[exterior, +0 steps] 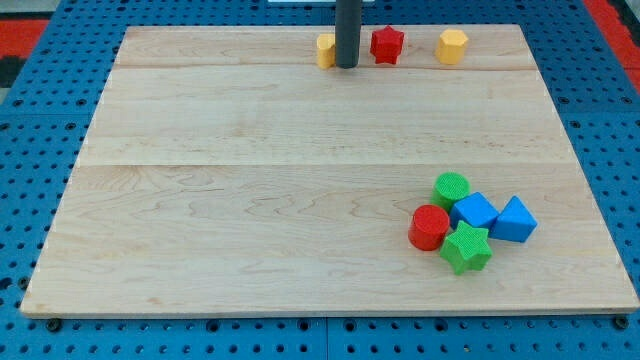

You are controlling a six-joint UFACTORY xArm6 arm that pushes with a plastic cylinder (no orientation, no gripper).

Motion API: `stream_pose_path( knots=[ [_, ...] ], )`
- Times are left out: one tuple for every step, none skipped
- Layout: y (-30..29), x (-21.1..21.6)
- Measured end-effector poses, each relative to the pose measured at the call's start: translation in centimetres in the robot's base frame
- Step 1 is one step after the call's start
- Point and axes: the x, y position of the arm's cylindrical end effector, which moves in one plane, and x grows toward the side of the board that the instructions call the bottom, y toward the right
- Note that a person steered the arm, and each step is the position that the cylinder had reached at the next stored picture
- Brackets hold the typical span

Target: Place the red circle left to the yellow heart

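Observation:
The red circle (429,227) lies at the view's lower right, in a cluster with other blocks. A yellow block (326,49), partly hidden behind the rod, sits at the view's top centre; its shape cannot be made out. My tip (346,66) rests just right of that yellow block and left of a red star (387,44). The tip is far from the red circle, up and to the left of it.
A yellow hexagon (452,46) sits at the top right. Around the red circle are a green circle (451,187), a blue cube (474,211), a blue triangle (515,220) and a green star (466,248). The wooden board (250,200) lies on a blue pegboard.

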Motion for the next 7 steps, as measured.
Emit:
stream_pose_path(
  knots=[
    [3.9, 5.6],
    [12.2, 9.4],
    [20.5, 14.1],
    [22.0, 21.6],
    [16.8, 26.0],
    [9.8, 28.1],
    [6.4, 27.0]
  ],
)
